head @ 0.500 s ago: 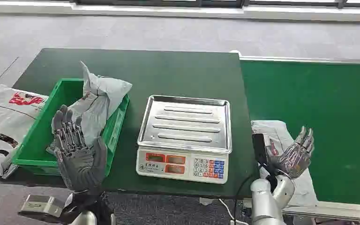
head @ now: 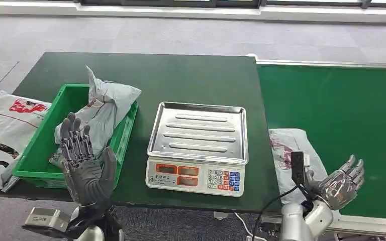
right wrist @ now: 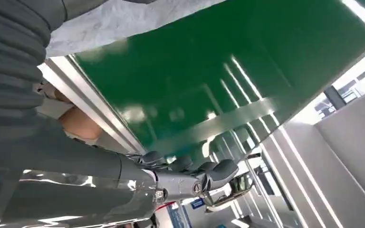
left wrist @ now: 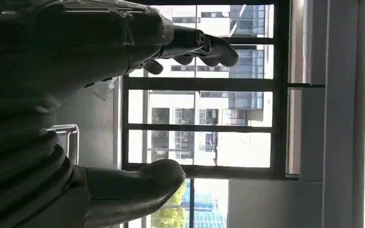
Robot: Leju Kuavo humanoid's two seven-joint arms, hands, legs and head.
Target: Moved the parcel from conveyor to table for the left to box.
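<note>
The right hand [head: 341, 187] has drawn back off the grey parcel [head: 292, 150], fingers spread, empty; label unreadable.

Scale [head: 197, 145], green bin [head: 42, 150] on table [head: 181, 75]

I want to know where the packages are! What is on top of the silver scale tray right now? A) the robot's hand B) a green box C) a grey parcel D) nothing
D: the scale's tray is bare metal, one grey parcel sits in the green bin, another parcel lies on the conveyor.
</note>
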